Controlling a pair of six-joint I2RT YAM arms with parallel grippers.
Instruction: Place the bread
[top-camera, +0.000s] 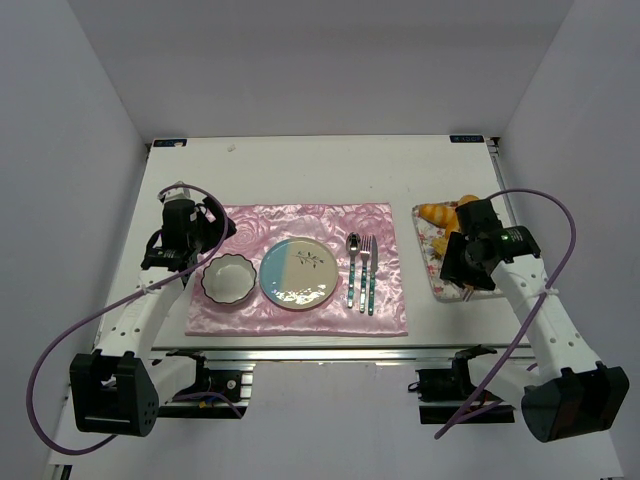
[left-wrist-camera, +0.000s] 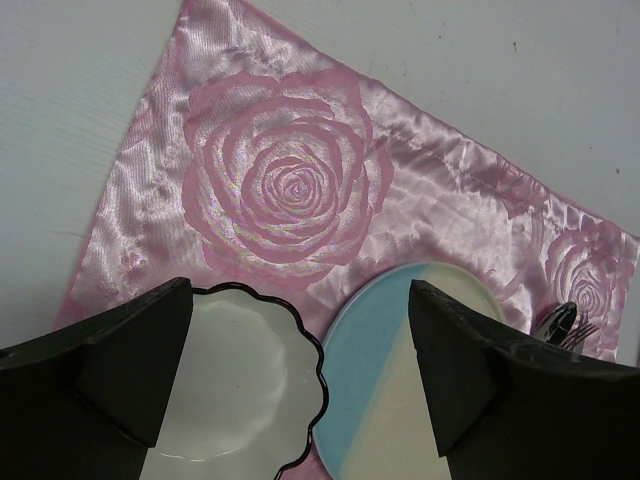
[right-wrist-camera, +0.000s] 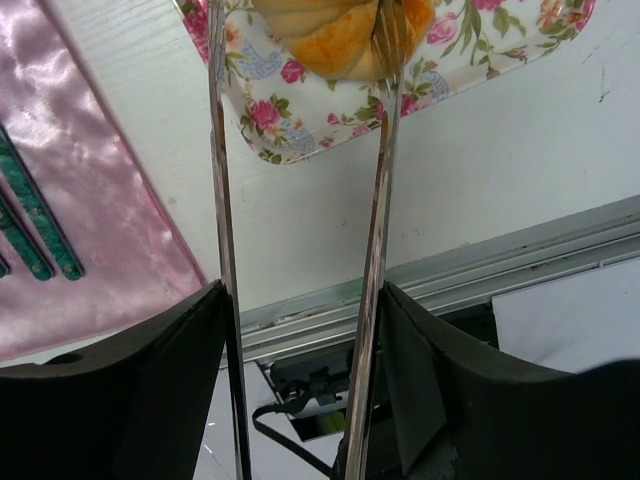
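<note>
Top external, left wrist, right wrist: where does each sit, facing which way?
Top external: above and behind the bases, looking down on the table; the left arm and right arm show.
Left wrist: on the left arm, facing down at bowl and plate; its open fingers show.
Right wrist: looks along its fingers, which hold tongs, toward bread on the tray.
Shared: both wrist views catch the pink placemat.
</note>
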